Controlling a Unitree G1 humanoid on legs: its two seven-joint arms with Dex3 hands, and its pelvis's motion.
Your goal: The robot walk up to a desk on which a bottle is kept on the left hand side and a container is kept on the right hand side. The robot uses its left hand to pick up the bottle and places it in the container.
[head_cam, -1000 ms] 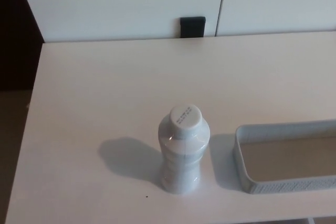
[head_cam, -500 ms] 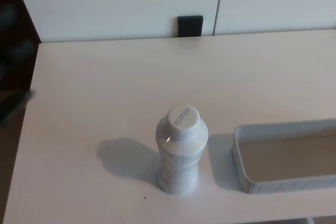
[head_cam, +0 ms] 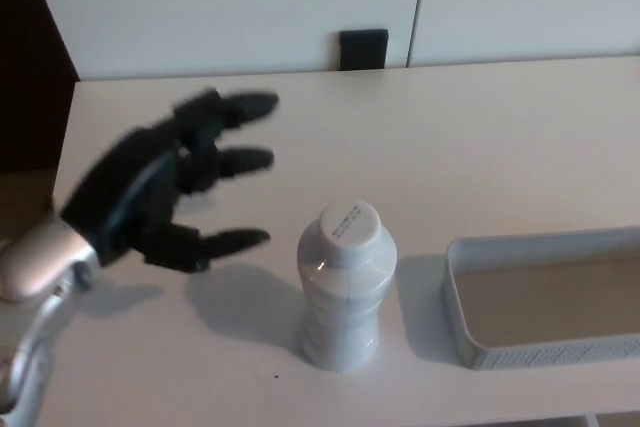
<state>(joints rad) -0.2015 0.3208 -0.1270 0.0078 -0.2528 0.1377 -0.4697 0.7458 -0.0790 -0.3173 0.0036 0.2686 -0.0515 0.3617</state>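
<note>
Left of the bottle (head_cam: 346, 285), the left hand (head_cam: 165, 187) has newly appeared, fingers spread.

White desk (head_cam: 480, 137) with two things standing on it.

The desk top is pale and smooth, its far edge running along a white panelled wall and its left edge falling off to a dark gap. A white plastic bottle (head_cam: 345, 287) stands upright near the front edge, cap on, throwing a soft shadow to its left. Just to the right of it, not touching, sits a shallow grey container (head_cam: 462, 322) with a patterned wall; it runs off the right side of the view, and its inside looks bare. A tiny dark speck lies on the desk left of the bottle's base.
</note>
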